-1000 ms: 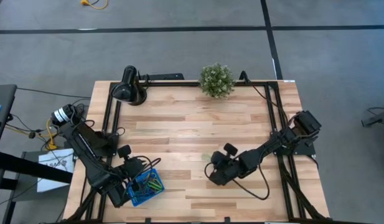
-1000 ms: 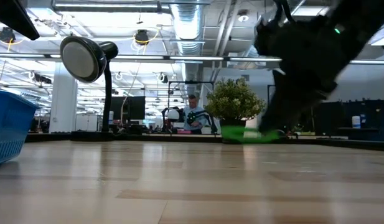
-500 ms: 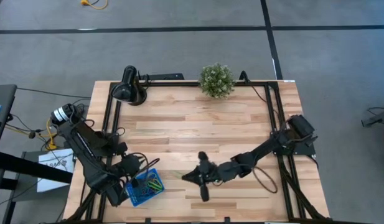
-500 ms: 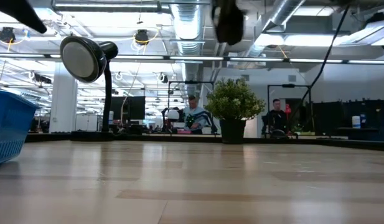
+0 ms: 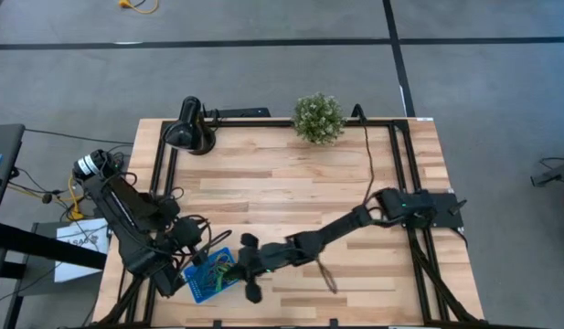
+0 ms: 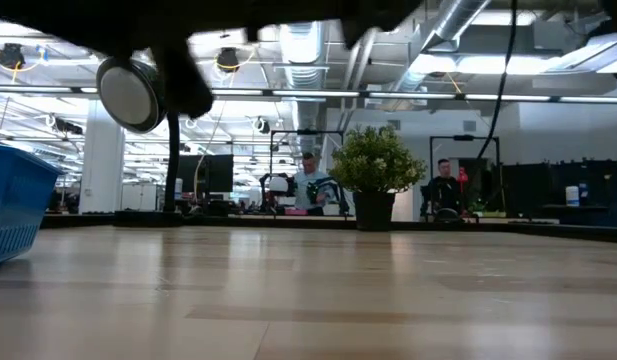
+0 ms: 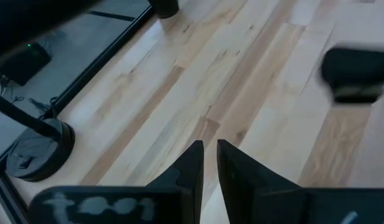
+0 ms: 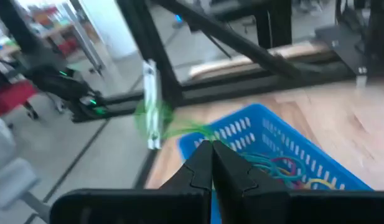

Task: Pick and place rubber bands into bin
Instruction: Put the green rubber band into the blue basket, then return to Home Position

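Observation:
The bright-blue bin (image 5: 201, 287) stands at the table's near-left corner and holds several coloured rubber bands (image 8: 285, 167). In the low view its wall (image 6: 10, 205) shows at the far left. My right arm reaches across the table, and my right gripper (image 5: 234, 267) (image 8: 210, 154) hangs over the bin's right rim, shut on a green rubber band (image 8: 160, 119). My left gripper (image 5: 197, 245) (image 7: 210, 151) waits just beyond the bin's far-left side, shut and empty above bare wood. My right gripper pinches the green rubber band at one end (image 8: 204, 133) between its two fingertips. The fingers slant down from the table's right side. The band is lifted clear and trails away from the tips as a blurred green streak above the bin's rim.
A black lamp (image 5: 188, 128) and a small potted plant (image 5: 318, 117) stand at the far edge. Black cables (image 5: 323, 274) trail along my right arm. Bare wood lies between them and the bin. People sit in the room beyond (image 6: 310, 185).
My right gripper has lifted off the table's middle with the green band and swept toward the left edge, ending over the bin. The band, which hung from the fingers low over the wood, is now carried clear. My left gripper has drawn back slightly from the bin.

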`<control>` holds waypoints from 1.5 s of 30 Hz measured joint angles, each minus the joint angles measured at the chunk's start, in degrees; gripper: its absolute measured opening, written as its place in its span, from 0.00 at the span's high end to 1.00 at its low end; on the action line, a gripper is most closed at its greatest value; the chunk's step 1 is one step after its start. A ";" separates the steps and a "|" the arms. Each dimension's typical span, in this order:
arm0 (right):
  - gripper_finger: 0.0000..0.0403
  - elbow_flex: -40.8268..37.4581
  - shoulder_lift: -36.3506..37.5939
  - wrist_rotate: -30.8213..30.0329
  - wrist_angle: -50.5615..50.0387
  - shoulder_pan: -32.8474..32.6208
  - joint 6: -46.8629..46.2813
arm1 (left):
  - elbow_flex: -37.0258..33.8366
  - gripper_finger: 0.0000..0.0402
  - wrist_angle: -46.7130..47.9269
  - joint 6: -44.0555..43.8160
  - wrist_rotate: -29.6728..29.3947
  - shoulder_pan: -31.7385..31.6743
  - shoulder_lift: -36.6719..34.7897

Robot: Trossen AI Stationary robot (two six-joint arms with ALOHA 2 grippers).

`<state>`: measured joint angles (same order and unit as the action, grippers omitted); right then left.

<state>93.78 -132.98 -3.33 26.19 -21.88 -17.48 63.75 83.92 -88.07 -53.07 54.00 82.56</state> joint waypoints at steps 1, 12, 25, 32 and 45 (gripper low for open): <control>1.00 2.46 -1.56 0.33 -2.26 0.41 -0.04 | 0.00 0.91 -0.02 -0.03 0.10 0.00 0.00; 1.00 17.96 -10.20 0.95 -16.11 2.79 -1.96 | 0.00 0.91 1.29 -1.14 0.25 1.77 0.00; 0.83 18.97 -9.08 5.86 -26.25 4.91 -5.02 | 0.00 0.91 1.29 -1.99 0.25 3.07 0.00; 0.78 18.99 -9.08 11.41 -26.67 4.08 -5.36 | 0.00 0.91 1.29 -1.97 0.23 3.06 0.00; 0.78 19.05 9.09 6.74 -57.66 1.90 0.92 | 0.52 0.91 6.27 8.79 -1.31 3.08 -8.17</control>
<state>112.83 -123.89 3.41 -31.46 -19.98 -16.56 64.27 90.19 -79.29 -54.38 57.08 74.39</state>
